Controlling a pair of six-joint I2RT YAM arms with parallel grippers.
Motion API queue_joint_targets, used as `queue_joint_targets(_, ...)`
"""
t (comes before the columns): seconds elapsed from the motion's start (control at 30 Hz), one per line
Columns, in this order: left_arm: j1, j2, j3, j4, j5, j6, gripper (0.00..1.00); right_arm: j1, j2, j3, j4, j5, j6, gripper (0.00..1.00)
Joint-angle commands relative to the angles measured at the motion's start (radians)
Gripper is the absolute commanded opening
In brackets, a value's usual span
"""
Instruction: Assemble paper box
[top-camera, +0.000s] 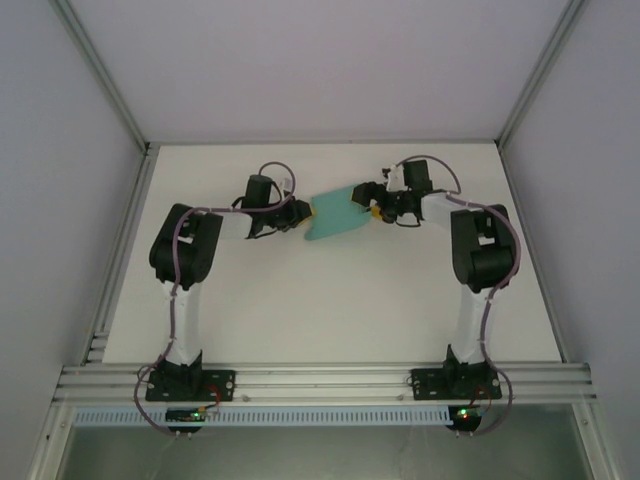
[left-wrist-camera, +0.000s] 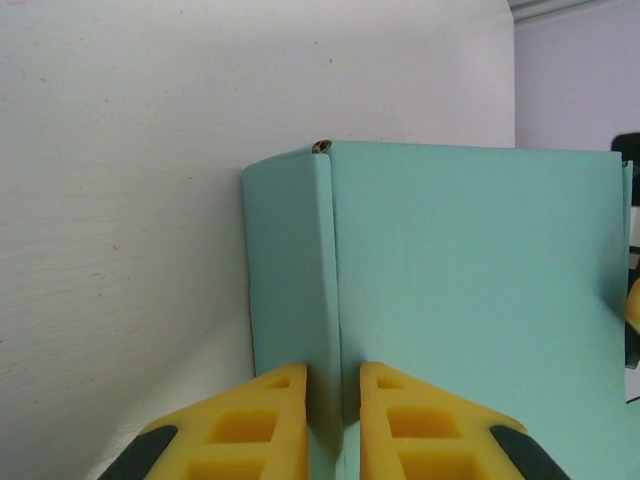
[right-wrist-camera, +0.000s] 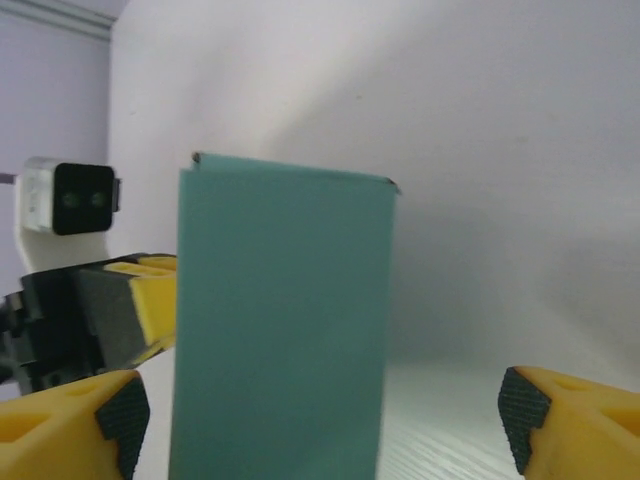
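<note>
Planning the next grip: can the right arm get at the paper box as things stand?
Probably yes: the right gripper is open, the paper box looks to stand between its fingers, and nothing blocks it. The left gripper pinches a fold opposite.

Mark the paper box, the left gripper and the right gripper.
paper box (top-camera: 335, 215), top external view, middle of teal sheet.
left gripper (left-wrist-camera: 335, 415), left wrist view, between yellow fingertips.
right gripper (right-wrist-camera: 322, 420), right wrist view, between spread fingertips.

The white table (top-camera: 330, 310) bears the teal paper box (top-camera: 335, 215) near its far middle; whether they touch is unclear.
</note>
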Motion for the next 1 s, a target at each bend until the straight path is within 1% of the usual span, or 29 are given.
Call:
queue_joint_targets(0.0, 0.005, 0.052, 0.009, -0.13, -0.032, 0.044, 0.15, 0.004, 0.039, 0.031, 0.112, -0.119, 0.111, 0.76)
queue_joint_targets(0.03, 0.004, 0.053, 0.018, -0.137, -0.03, 0.054, 0.16, 0.007, 0.041, 0.032, 0.138, -0.132, 0.129, 0.7)
queue_joint_targets(0.07, 0.004, 0.054, 0.027, -0.137, -0.024, 0.064, 0.17, 0.007, 0.042, 0.032, 0.155, -0.144, 0.142, 0.67)
queue_joint_targets(0.1, 0.004, 0.055, 0.035, -0.137, -0.019, 0.073, 0.18, 0.008, 0.04, 0.033, 0.162, -0.153, 0.156, 0.63)
queue_joint_targets(0.13, 0.004, 0.052, 0.044, -0.134, -0.011, 0.083, 0.2, 0.008, 0.036, 0.033, 0.168, -0.161, 0.167, 0.56)
queue_joint_targets(0.17, 0.004, 0.044, 0.05, -0.133, -0.004, 0.095, 0.23, 0.006, 0.028, 0.034, 0.166, -0.162, 0.171, 0.51)
queue_joint_targets(0.2, 0.004, 0.033, 0.057, -0.136, -0.005, 0.107, 0.25, 0.004, 0.017, 0.03, 0.156, -0.157, 0.173, 0.49)
queue_joint_targets(0.27, 0.001, -0.019, 0.059, -0.132, -0.014, 0.157, 0.33, 0.001, -0.013, 0.027, 0.111, -0.146, 0.172, 0.49)
queue_joint_targets(0.3, -0.001, -0.049, 0.057, -0.139, -0.038, 0.187, 0.36, -0.003, -0.025, 0.025, 0.081, -0.139, 0.177, 0.47)
queue_joint_targets(0.33, -0.004, -0.086, 0.058, -0.146, -0.067, 0.222, 0.41, -0.008, -0.038, 0.024, 0.054, -0.136, 0.189, 0.47)
queue_joint_targets(0.37, -0.009, -0.118, 0.06, -0.148, -0.092, 0.248, 0.48, -0.011, -0.051, 0.021, 0.034, -0.136, 0.202, 0.47)
queue_joint_targets(0.4, -0.014, -0.152, 0.059, -0.144, -0.11, 0.277, 0.6, -0.016, -0.068, 0.014, 0.009, -0.124, 0.22, 0.46)
queue_joint_targets(0.47, -0.034, -0.225, 0.059, -0.15, -0.144, 0.364, 0.9, -0.025, -0.105, 0.008, -0.067, -0.113, 0.235, 0.44)
queue_joint_targets(0.5, -0.052, -0.261, 0.059, -0.163, -0.167, 0.424, 1.0, -0.031, -0.12, 0.019, -0.143, -0.097, 0.243, 0.44)
queue_joint_targets(0.57, -0.105, -0.336, 0.057, -0.216, -0.254, 0.595, 1.0, -0.052, -0.136, 0.058, -0.34, -0.089, 0.223, 0.45)
queue_joint_targets(0.6, -0.145, -0.371, 0.053, -0.241, -0.324, 0.699, 1.0, -0.07, -0.139, 0.08, -0.457, -0.088, 0.201, 0.45)
queue_joint_targets(0.63, -0.187, -0.397, 0.048, -0.257, -0.395, 0.792, 1.0, -0.085, -0.138, 0.088, -0.517, -0.099, 0.215, 0.45)
queue_joint_targets(0.67, -0.228, -0.416, 0.046, -0.277, -0.456, 0.884, 1.0, -0.1, -0.134, 0.09, -0.555, -0.145, 0.25, 0.45)
queue_joint_targets(0.7, -0.276, -0.432, 0.041, -0.291, -0.513, 0.98, 1.0, -0.117, -0.131, 0.085, -0.581, -0.194, 0.281, 0.45)
queue_joint_targets(0.77, -0.351, -0.453, 0.023, -0.306, -0.57, 1.147, 1.0, -0.139, -0.139, 0.05, -0.578, -0.267, 0.353, 0.47)
queue_joint_targets(0.83, -0.422, -0.46, -0.001, -0.304, -0.631, 1.304, 1.0, -0.157, -0.162, 0.022, -0.59, -0.284, 0.393, 0.47)
queue_joint_targets(0.9, -0.47, -0.458, -0.022, -0.284, -0.709, 1.408, 0.99, -0.175, -0.19, 0.02, -0.64, -0.272, 0.396, 0.45)
queue_joint_targets(0.97, -0.483, -0.449, -0.017, -0.308, -0.72, 1.461, 1.0, -0.192, -0.212, 0.017, -0.664, -0.273, 0.394, 0.45)
